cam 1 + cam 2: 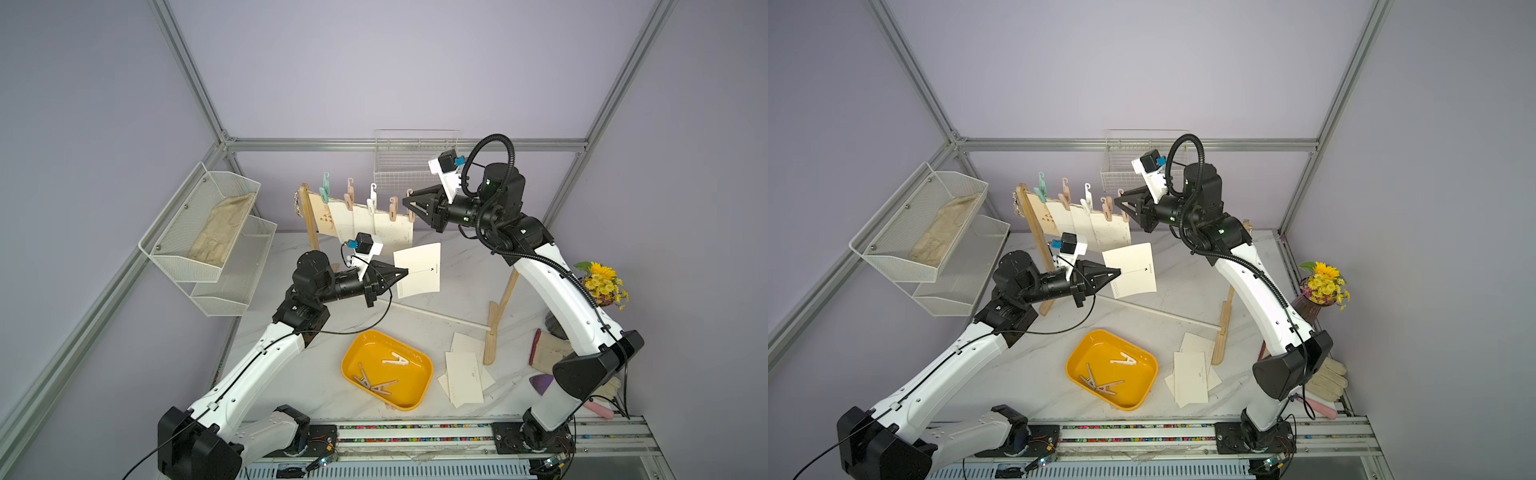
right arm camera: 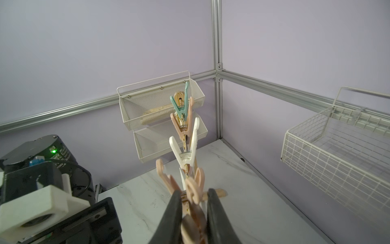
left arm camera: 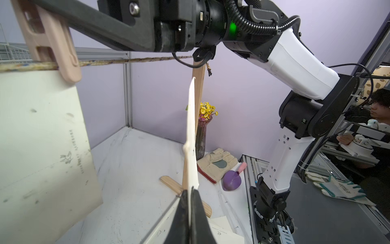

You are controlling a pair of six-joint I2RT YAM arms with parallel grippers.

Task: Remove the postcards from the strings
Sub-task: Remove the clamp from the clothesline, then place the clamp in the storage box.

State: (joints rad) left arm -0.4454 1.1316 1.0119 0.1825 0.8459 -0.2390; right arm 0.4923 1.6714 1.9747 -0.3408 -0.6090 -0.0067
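Postcards hang side by side from the string, pinned by pastel clothespins, between two wooden posts at the back of the counter. Your left pincer is clenched on the edge of one postcard. That card is clear of the string and held in the air in front of the row. The left wrist view shows it edge-on, upright between the closed jaws. Your right pincer is up at the string, its jaws pressed against both sides of the pink clothespin at the right end of the row. Loose postcards lie overlapping on the counter beside the right post's foot, next to a yellow tray with a few clothespins in it.
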